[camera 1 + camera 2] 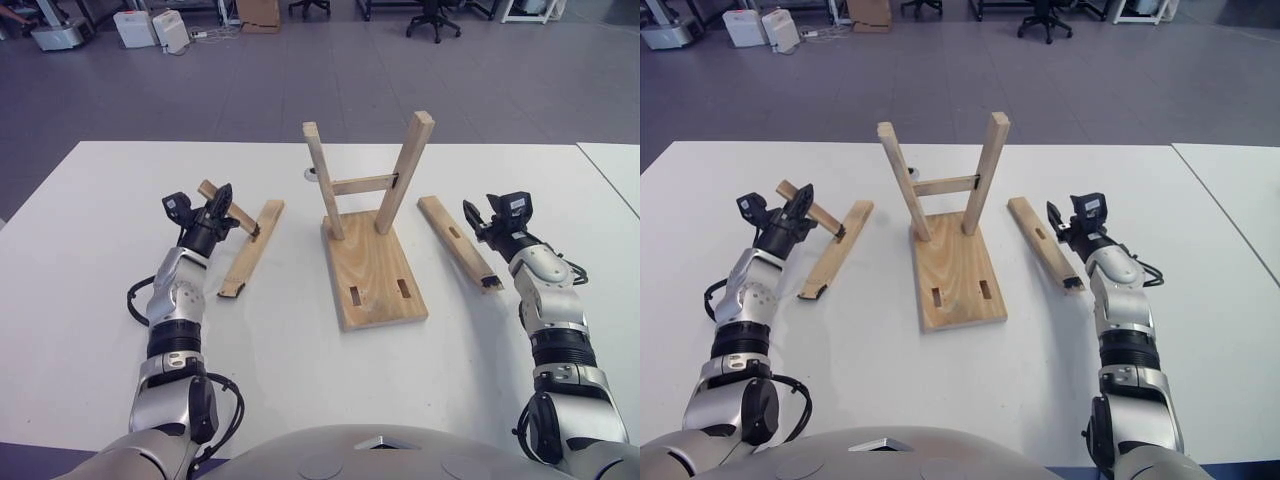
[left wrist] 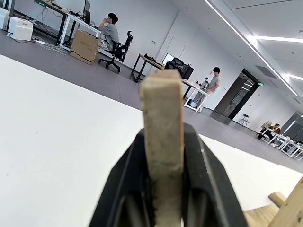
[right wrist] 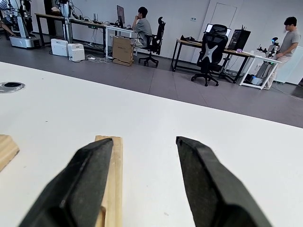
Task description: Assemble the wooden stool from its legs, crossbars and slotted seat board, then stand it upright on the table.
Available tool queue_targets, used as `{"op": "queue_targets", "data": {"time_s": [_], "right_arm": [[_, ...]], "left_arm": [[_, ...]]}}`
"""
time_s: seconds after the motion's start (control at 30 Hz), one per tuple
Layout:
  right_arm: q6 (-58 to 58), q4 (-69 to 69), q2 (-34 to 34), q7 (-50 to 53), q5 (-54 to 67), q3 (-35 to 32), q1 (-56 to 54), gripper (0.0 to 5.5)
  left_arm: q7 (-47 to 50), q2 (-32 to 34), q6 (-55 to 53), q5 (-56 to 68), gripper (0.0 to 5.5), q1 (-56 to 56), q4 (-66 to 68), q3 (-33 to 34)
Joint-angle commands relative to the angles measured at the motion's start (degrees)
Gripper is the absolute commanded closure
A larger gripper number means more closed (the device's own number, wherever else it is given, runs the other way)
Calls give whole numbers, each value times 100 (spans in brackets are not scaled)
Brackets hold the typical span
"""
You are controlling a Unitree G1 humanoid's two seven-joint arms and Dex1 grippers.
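Pale wooden crossbar [image 2: 162, 142] clamped in left fingers [image 2: 124, 189]; right fingers [image 3: 78, 187] apart beside leg [image 1: 452, 237].

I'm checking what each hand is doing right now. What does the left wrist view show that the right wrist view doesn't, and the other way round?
Left wrist view: the left gripper shut on the end of a wooden crossbar. Right wrist view: the right gripper open, its fingers apart beside a loose leg lying flat, plus a round cable port farther off. Shared: the white table and the workshop room behind it.
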State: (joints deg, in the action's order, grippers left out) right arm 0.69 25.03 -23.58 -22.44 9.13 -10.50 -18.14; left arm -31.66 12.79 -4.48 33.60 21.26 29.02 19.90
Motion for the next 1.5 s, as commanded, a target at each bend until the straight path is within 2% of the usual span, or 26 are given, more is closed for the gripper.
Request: {"op": "queue_targets", "data": {"time_s": [0.03, 0.2, 0.4, 0.67, 0.87, 0.93, 1.07, 1.1, 1.27, 1.43, 1.5], "right_arm": [[-60, 68, 42, -4, -15, 26, -134, 301], [-101, 96, 45, 21, -53, 58, -154, 301], [-258, 206, -353, 27, -188, -61, -296, 301], [-319, 138, -342, 17, -351, 108, -382, 301], [-336, 102, -334, 17, -397, 167, -383, 301], [-348, 99, -354, 22, -410, 175, -405, 301], [-359, 114, -401, 17, -394, 177, -432, 301], [-354, 116, -408, 16, -386, 175, -430, 301], [-375, 145, -434, 0, -388, 168, -430, 301], [-362, 134, -475, -39, -377, 127, -400, 301], [-354, 146, -497, -51, -362, 113, -418, 301]], "left_arm": [[72, 57, 5, -310, 510, -199, 160, -102], [273, 306, 92, -1088, 510, -443, 473, -588], [173, 466, -192, -1371, 510, -1220, 612, -1072], [169, 654, 517, -2206, 510, -1480, 1573, -2034], [-107, 597, -64, -1447, 510, -1287, 1495, -1776], [-177, 623, -12, -1525, 510, -1327, 1498, -1873], [-142, 627, -139, -1137, 510, -1241, 738, -1614], [-103, 663, -223, -1077, 462, -1173, 519, -1597], [-89, 973, -583, -1370, 382, -1124, -390, -1743], [-69, 1199, -1018, -1343, 294, -1273, -1131, -1593], [-58, 1377, -1505, -1216, 255, -1406, -1800, -1500]]}}
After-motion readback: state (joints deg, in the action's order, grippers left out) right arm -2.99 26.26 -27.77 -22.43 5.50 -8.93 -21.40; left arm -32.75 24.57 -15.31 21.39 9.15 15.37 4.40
